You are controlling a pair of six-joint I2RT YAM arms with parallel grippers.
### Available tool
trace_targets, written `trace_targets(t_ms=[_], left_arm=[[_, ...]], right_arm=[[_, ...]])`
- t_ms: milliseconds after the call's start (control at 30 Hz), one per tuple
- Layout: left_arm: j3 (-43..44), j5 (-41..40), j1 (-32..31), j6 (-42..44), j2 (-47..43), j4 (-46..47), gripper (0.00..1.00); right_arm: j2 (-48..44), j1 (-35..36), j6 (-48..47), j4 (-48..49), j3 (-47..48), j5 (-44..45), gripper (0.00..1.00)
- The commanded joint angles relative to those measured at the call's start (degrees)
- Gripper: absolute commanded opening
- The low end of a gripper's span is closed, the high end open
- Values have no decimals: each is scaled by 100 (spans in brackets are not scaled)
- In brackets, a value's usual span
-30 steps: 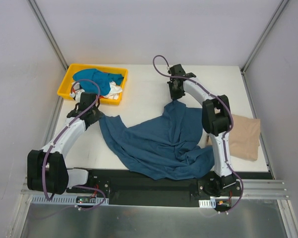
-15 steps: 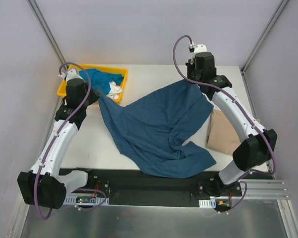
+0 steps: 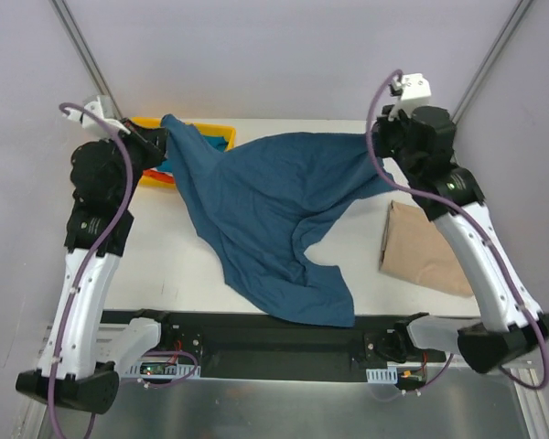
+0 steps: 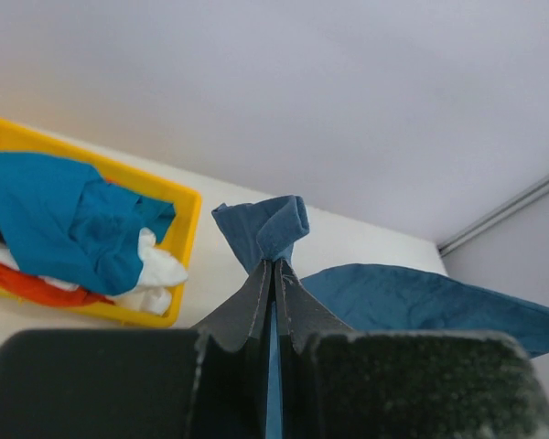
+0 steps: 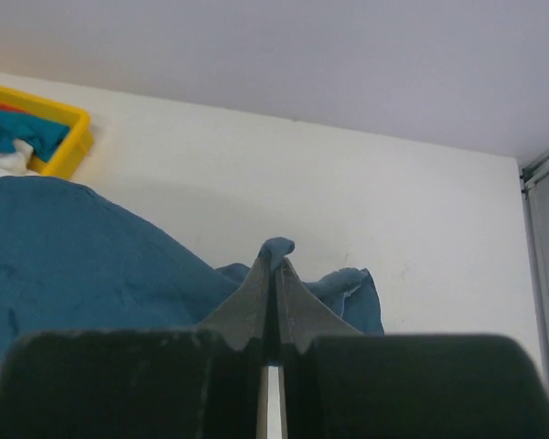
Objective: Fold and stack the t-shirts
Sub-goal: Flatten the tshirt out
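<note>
Left gripper point(image 3: 161, 143): jaws pinched on corner of dark teal t-shirt point(image 3: 265, 197), held high beside yellow tray point(image 4: 190, 242) with remaining shirts point(image 4: 73, 219). Shirt hangs stretched between arms, tail draping toward near edge of table point(image 3: 165, 265); probably being spread for folding. Right gripper point(image 3: 378, 148): clamped on opposite corner. Tan t-shirt point(image 3: 427, 249): folded, far right, likely stack base.

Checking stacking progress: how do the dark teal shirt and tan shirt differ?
The dark teal shirt hangs unfolded, pinched by the left end effector and right end effector; the tan shirt lies folded flat. The dark teal shirt spreads wider than the tan shirt. Both are plain cloth.
</note>
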Motion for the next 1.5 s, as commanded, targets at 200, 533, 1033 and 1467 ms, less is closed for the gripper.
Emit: trace_targets(t_ms=[200,533,1033,1467], left_arm=[[726,795,22,-215,-1858,355,0],[2473,1385,30,-93,-2193,-84,0],[4223,1367,39,593,1135,-190,0],[5542,2651,-13,1902,6479,118,3]], right_arm=[[-2720,5,394,-122,108,-1082,1],[-3442,-4,667,-1194,1610,-1911,1],[-2283,-21,-788,-467,963,1427,1],[1668,-2122,149,1204,-314,-459,4]])
